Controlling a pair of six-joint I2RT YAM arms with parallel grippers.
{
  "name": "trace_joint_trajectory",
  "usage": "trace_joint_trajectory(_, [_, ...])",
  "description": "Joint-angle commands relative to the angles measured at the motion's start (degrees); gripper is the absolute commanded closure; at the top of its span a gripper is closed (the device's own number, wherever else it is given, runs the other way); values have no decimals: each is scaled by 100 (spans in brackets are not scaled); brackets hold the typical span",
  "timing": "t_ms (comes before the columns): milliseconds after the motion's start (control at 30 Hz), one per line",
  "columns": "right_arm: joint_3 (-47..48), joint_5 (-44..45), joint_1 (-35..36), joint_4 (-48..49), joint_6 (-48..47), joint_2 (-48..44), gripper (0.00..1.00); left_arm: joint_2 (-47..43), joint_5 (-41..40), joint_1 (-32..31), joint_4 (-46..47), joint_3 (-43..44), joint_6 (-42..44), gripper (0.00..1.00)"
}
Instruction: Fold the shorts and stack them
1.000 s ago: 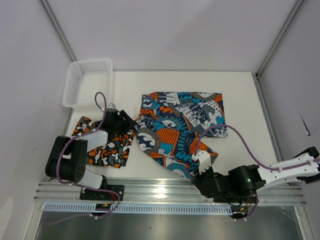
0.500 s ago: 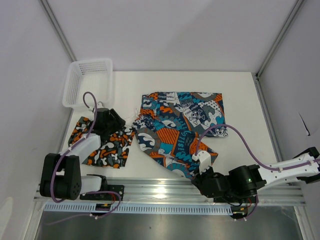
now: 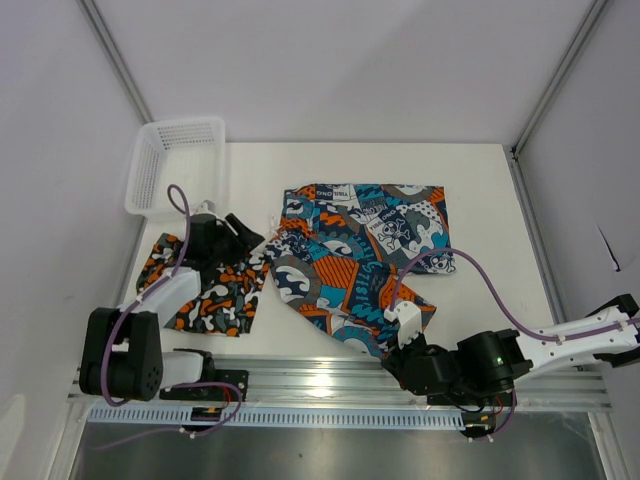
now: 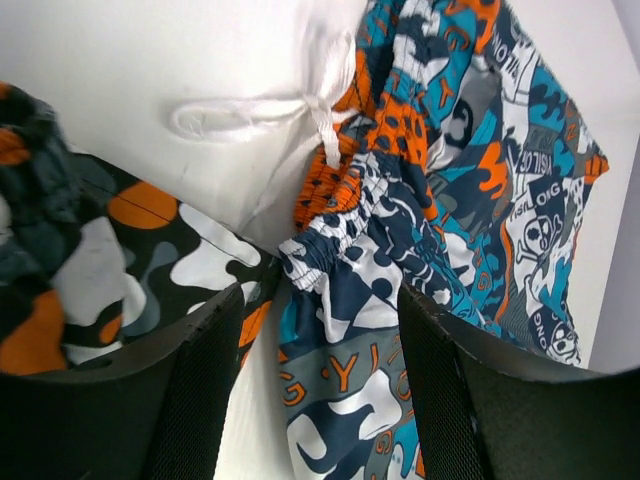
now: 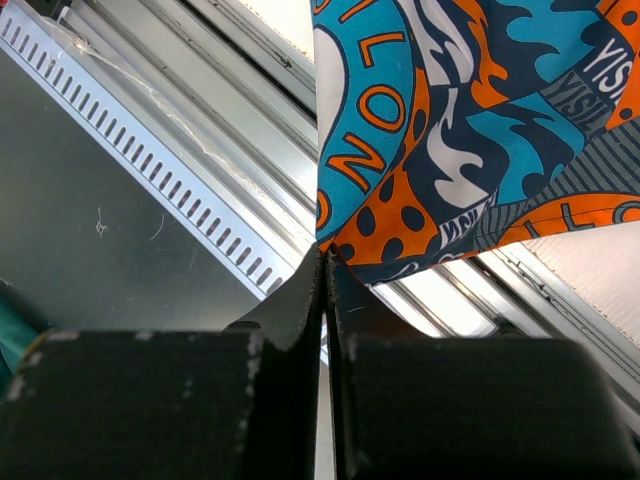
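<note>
White bench (image 3: 480,200), pale walls on three sides, aluminium rail (image 3: 330,378) along the near edge.

Graphic-print shorts (image 3: 355,255): spread mostly flat across the middle of the bench, waistband (image 4: 330,235) toward the left, one leg reaching the near edge. Camouflage shorts (image 3: 205,295): rumpled at the left edge, near half, just beside the other pair's waistband. Whether the two touch, cannot tell.

Left hand (image 3: 243,232): forearm reaches forward over the camouflage shorts, hand pitched down above the gap between the two pairs. Jaws well apart, nothing held. In the wrist view, the gathered waistband and its white drawstring (image 4: 250,115) lie below, framed by the two black fingers (image 4: 205,400).

Right hand (image 5: 322,255): arm folded low along the near edge, elbow out to the right, hand at the near leg hem. Jaws pressed together. The orange dotted hem corner is pinched at the tips, and the cloth is drawn out over the rail.

Writing: orange "LON" on teal near the pinched corner, and "OIG" on a grey patch beside a skull in the left wrist view. Other lettering is cropped or too distorted to read.

Hidden: the left arm covers part of the camouflage shorts. From above, the right fingertips show just beyond the wrist body. The right arm is cut off at the frame's right edge.

White mesh basket (image 3: 175,165): far-left corner.
</note>
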Motion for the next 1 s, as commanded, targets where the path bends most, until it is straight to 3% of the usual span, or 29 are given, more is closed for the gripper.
trace_joint_trajectory(0, [30,184,-26,161,14,-27,100,341,308,-188,295,229,-360,34])
trace_joint_trajectory(400, [83,175,-26,135,5,-27,100,1467,299,-496,796,519,-791,39])
trace_joint_trajectory(600, [74,149,-26,117,31,-53,100,1766,264,-610,954,695,-853,50])
trace_joint_trajectory(700, [56,114,-26,143,40,-62,100,1819,238,-654,1242,617,-862,66])
trace_joint_trajectory(733, [56,105,-26,161,32,-44,100,1793,177,-672,1375,573,-888,78])
trace_joint_trajectory(833, [100,87,-34,126,23,0,100,1801,114,-716,1464,510,-836,99])
trace_joint_trajectory(967, [442,227,-26,-216,119,70,100,1723,45,-716,824,870,-494,100])
